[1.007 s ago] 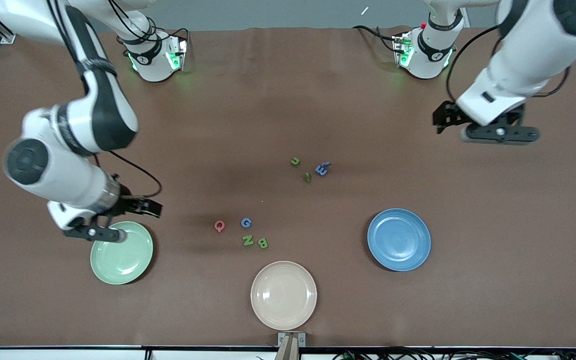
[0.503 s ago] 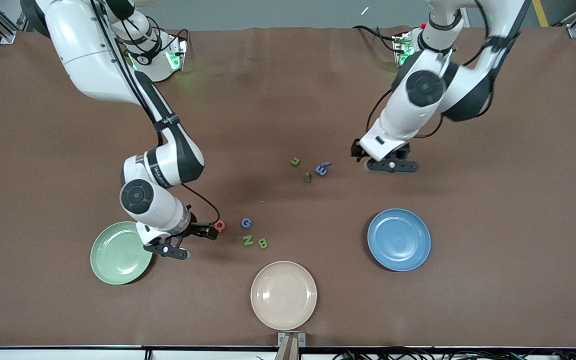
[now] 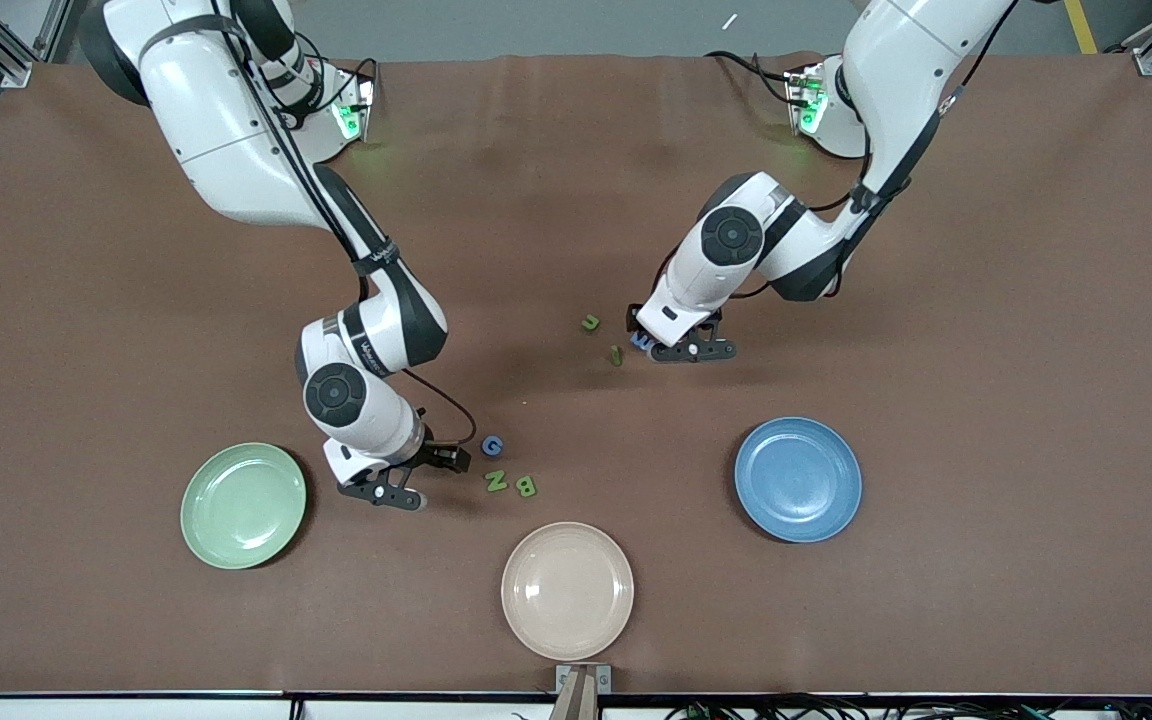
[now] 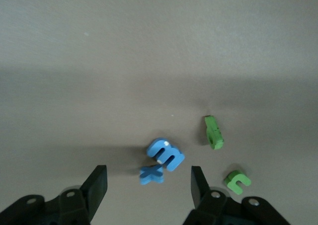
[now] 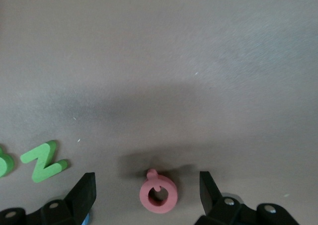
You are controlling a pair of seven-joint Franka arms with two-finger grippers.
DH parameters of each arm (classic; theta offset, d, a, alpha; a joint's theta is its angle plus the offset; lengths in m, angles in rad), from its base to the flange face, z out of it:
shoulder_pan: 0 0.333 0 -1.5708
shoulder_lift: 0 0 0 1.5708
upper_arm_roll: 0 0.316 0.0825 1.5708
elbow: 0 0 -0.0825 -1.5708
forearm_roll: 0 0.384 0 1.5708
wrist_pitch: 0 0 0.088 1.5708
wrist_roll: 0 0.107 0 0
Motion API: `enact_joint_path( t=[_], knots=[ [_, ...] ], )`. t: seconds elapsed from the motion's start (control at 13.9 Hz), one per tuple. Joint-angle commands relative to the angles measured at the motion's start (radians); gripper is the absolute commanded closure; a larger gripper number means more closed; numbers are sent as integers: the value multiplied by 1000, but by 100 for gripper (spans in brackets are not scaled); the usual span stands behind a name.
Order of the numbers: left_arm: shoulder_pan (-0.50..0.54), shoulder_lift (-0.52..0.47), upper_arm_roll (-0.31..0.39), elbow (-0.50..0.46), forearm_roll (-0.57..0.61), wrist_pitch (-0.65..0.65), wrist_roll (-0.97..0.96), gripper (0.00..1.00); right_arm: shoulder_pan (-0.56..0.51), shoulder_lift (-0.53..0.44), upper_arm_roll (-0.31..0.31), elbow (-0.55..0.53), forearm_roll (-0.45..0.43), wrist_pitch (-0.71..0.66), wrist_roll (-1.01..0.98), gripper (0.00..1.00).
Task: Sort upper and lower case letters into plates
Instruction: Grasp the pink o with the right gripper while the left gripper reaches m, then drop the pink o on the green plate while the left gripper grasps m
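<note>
Landmark: the cream-beige glossy round plate (image 3: 567, 590) at the counter's (image 3: 986, 400) edge closest to the front camera; it holds nothing.
Task plates: the pale mint green glossy plate (image 3: 243, 506) sits beside the beige one toward the right arm's end; the medium blue glossy plate (image 3: 798, 480) sits beside it toward the left arm's end. Both are bare.
Upper-case group: a blue foam G (image 3: 492, 445), green foam N (image 3: 496, 481) and green foam B (image 3: 526, 487) lie just farther from the camera than the beige plate; a pink foam Q (image 5: 158, 193) lies with them.
Lower-case group: a blue foam m (image 4: 166, 153) leaning on a blue foam x (image 4: 151, 174), a green stick-shaped letter (image 4: 213, 132) and a green foam n (image 4: 237, 181), farther still from the beige plate.
Right gripper (image 5: 146, 191): low over the Q, jaws apart on either side of it, nothing clamped.
Left gripper (image 4: 149, 185): low over the m and x, jaws apart, nothing clamped.
Progress: by my judgement nothing is sorted yet; all eight letters remain on the counter, and the first two picks are only being lined up.
</note>
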Motion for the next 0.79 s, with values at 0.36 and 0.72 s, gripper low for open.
enact_joint_path(
  t=[0.36, 0.72],
  knots=[
    [-17, 58, 1, 11, 22, 7, -47, 40, 21, -5, -21, -42, -36, 20, 24, 47],
    [-22, 80, 5, 11, 22, 5, -49, 54, 18, -6, -21, -40, -36, 14, 56, 91]
  ],
)
